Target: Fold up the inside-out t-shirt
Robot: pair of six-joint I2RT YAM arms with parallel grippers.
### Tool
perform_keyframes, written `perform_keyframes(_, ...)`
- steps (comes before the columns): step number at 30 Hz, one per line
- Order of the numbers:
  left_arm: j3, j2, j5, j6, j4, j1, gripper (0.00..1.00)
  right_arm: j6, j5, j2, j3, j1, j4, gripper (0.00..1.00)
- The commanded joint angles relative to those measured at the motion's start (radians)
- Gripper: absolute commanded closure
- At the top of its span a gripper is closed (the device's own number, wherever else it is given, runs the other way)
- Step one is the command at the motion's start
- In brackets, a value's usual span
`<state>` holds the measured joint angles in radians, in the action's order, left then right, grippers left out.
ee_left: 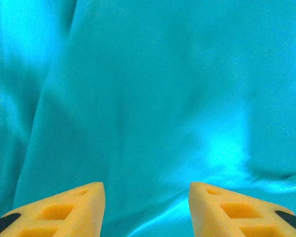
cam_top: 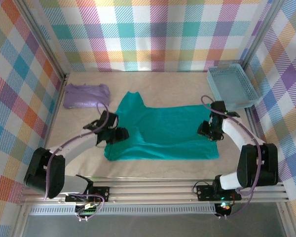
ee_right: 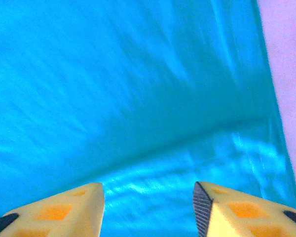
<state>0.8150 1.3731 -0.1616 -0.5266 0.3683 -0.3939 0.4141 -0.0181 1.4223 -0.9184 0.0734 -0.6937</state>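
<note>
Top external view: we see the inside-out t-shirt (cam_top: 163, 131) spread flat in the middle of the worktop (cam_top: 163, 170). Its long axis runs left to right across our reach, and one lobe, likely a sleeve, juts toward the far side at its left end. Our left hand (cam_top: 116, 132) sits over the shirt's left edge and our right hand (cam_top: 207, 131) over its right edge, so each arm has its own end of the cloth and neither has to cross over. The lavender folded garment (cam_top: 86, 95) lies at the far left and the light blue basket (cam_top: 232, 88) at the far right, both apart from the shirt. We judge that the coming fold turns on this: the two hands stand at opposite ends of the long axis.

Left wrist view: our left hand (ee_left: 146, 186) has its two yellow fingers (ee_left: 64, 210) parted, nothing pinched between them. The teal t-shirt (ee_left: 153, 98) lies straight ahead and beneath, in soft ridges.

Right wrist view: our right hand (ee_right: 148, 186) is likewise parted and holds nothing. The t-shirt (ee_right: 128, 89) lies beneath and ahead, a fold line crossing it, and its edge meets bare worktop (ee_right: 286, 74) on the right of the picture.
</note>
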Motion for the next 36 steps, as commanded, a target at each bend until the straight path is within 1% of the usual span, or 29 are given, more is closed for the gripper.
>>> perform_keyframes(1,0.173,0.1,0.102,0.067,-0.058,0.035,0.5,-0.049,0.098,0.128,-0.145,0.005,0.151,0.46)
perform_keyframes(4,0.292,0.203,0.107,0.083,-0.081,0.057,0.47,-0.092,0.193,0.302,-0.316,0.002,0.139,0.43)
perform_keyframes(5,0.327,0.238,0.099,0.086,-0.081,0.061,0.47,-0.106,0.206,0.367,-0.388,-0.001,0.128,0.43)
perform_keyframes(8,0.401,0.31,0.07,0.09,-0.082,0.061,0.46,-0.138,0.247,0.504,-0.529,-0.007,0.105,0.42)
perform_keyframes(11,0.444,0.363,0.051,0.098,-0.07,0.061,0.46,-0.156,0.251,0.627,-0.656,-0.017,0.054,0.41)
perform_keyframes(16,0.484,0.409,0.053,0.124,-0.048,0.061,0.47,-0.174,0.286,0.745,-0.793,-0.023,-0.016,0.41)
perform_keyframes(20,0.504,0.43,0.059,0.139,-0.041,0.061,0.47,-0.188,0.314,0.793,-0.839,-0.025,-0.039,0.41)
perform_keyframes(24,0.526,0.453,0.059,0.147,-0.039,0.063,0.47,-0.188,0.296,0.841,-0.881,-0.038,-0.073,0.43)
perform_keyframes(29,0.565,0.484,0.057,0.152,-0.036,0.077,0.47,-0.192,0.266,0.887,-0.939,-0.042,-0.119,0.49)
perform_keyframes(33,0.62,0.522,0.053,0.162,-0.027,0.093,0.46,-0.194,0.248,0.903,-0.96,-0.045,-0.135,0.62)
perform_keyframes(36,0.702,0.59,0.071,0.182,0.011,0.108,0.46,-0.202,0.237,0.905,-0.967,-0.044,-0.13,0.71)
